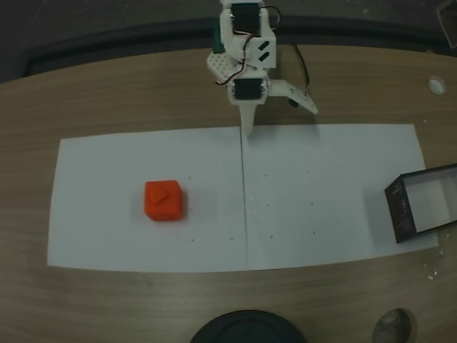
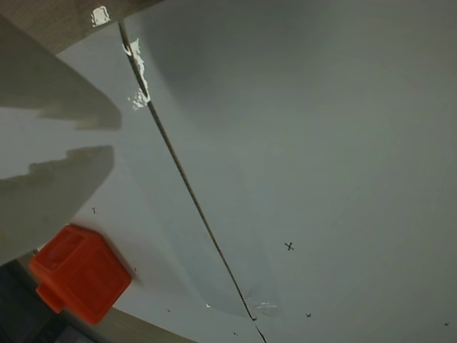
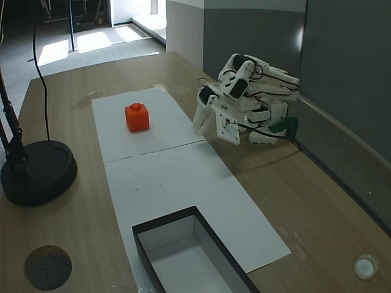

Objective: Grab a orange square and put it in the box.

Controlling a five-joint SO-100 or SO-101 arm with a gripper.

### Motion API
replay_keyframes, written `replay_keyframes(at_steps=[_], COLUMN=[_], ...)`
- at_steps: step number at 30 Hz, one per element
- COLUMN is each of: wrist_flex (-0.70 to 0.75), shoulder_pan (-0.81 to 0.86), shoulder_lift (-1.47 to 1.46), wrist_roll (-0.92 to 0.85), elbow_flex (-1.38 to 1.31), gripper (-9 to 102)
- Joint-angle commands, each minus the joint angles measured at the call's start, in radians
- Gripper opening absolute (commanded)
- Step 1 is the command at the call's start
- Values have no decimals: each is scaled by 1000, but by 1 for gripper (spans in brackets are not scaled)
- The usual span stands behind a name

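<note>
On the white paper we see the cube untouched, well apart from the box. Our hand hangs empty by the paper's edge, jaws slightly parted. Nothing done: grasp, carry, drop all remain.

The bench is brown wood. A grey wall stands behind it. Sunlight falls on the floor.

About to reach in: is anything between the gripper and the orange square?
Nothing visible. In a fixed view the gripper hangs at the paper's far edge, and only bare paper lies between it and the orange square.
</note>
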Motion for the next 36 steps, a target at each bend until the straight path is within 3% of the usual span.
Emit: replay_keyframes(at_steps=[1,29,33,36], wrist_flex=[14,-2,-183,-380], shoulder_pan=[0,-75,74,244], shoulder_lift=[21,23,23,21], wrist_roll=[6,0,-2,-55], elbow_flex=[-66,-64,-67,-69], gripper=[0,0,1,10])
